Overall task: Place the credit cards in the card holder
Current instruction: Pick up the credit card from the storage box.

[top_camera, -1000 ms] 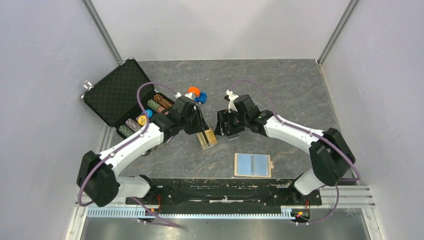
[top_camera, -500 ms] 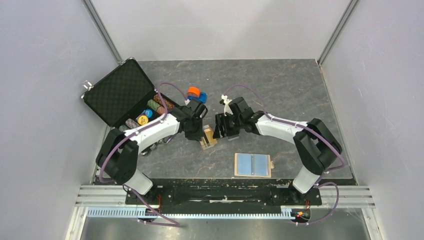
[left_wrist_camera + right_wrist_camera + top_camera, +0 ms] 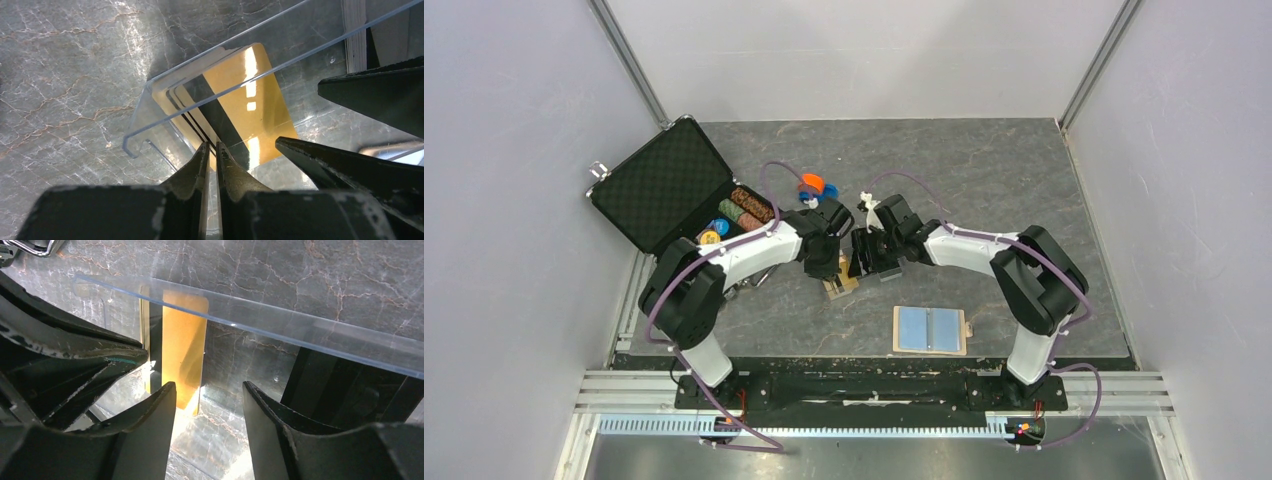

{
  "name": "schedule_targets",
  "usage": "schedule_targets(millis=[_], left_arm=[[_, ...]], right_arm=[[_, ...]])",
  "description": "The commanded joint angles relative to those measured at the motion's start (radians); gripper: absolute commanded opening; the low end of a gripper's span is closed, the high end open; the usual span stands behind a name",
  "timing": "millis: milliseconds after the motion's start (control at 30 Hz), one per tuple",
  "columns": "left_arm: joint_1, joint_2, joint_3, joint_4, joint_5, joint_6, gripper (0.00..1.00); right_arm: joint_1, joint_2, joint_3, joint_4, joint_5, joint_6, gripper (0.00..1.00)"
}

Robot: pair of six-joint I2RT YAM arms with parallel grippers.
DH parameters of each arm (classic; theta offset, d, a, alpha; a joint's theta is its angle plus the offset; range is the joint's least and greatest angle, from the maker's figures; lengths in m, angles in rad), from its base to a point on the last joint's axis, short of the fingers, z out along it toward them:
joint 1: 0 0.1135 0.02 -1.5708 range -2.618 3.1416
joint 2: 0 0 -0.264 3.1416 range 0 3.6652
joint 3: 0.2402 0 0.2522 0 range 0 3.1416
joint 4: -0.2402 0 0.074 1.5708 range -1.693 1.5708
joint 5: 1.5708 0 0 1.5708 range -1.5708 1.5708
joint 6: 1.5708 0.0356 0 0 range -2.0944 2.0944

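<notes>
Pinching down to a thin slit, the left gripper (image 3: 211, 150) grips the edge of a gold card (image 3: 255, 100) with a black stripe. It is one of the credit cards lying flat in a clear box (image 3: 145, 110). The right gripper (image 3: 209, 395), just beside it, hangs at the same box with its fingers moderately spread and empty. The card holder (image 3: 929, 330) lies open flat on the table (image 3: 1024, 180), well apart, nearer the arm bases.

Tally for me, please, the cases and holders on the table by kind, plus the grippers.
Chip briefcase: 1
Clear plastic box: 1
Card holder: 1
Grippers: 2, left gripper and right gripper
Total: 5
</notes>
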Motion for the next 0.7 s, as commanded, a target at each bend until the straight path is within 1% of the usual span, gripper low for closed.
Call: schedule_targets(millis=[0,133,267,433,467,567,633,667], left_arm=[[-0.023,0.028,0.053,-0.016,-0.063,0.044,0.14],[-0.028,0.038,0.051,-0.016,-0.067,0.043,0.08],[-0.032,0.041,0.042,-0.01,-0.06,0.043,0.03],[-0.034,0.043,0.025,-0.005,-0.06,0.041,0.02],[-0.035,0.041,0.023,-0.005,-0.06,0.041,0.02],[-0.035,0.031,0.017,-0.005,-0.066,0.042,0.05],[-0.035,0.02,0.017,-0.005,-0.069,0.043,0.11],[-0.035,0.012,0.018,-0.005,-0.07,0.043,0.16]], right_arm=[[0.005,0.029,0.039,-0.003,-0.01,-0.017,0.52],[0.01,0.049,0.046,0.012,-0.033,-0.009,0.44],[0.01,0.062,0.036,0.056,-0.072,0.017,0.32],[0.01,0.053,0.023,0.099,-0.099,0.049,0.02],[0.01,0.048,0.021,0.098,-0.096,0.05,0.0],[0.01,0.024,0.02,0.087,-0.074,0.049,0.0],[0.01,0.007,0.022,0.077,-0.062,0.048,0.0],[0.01,-0.002,0.024,0.072,-0.056,0.046,0.0]])
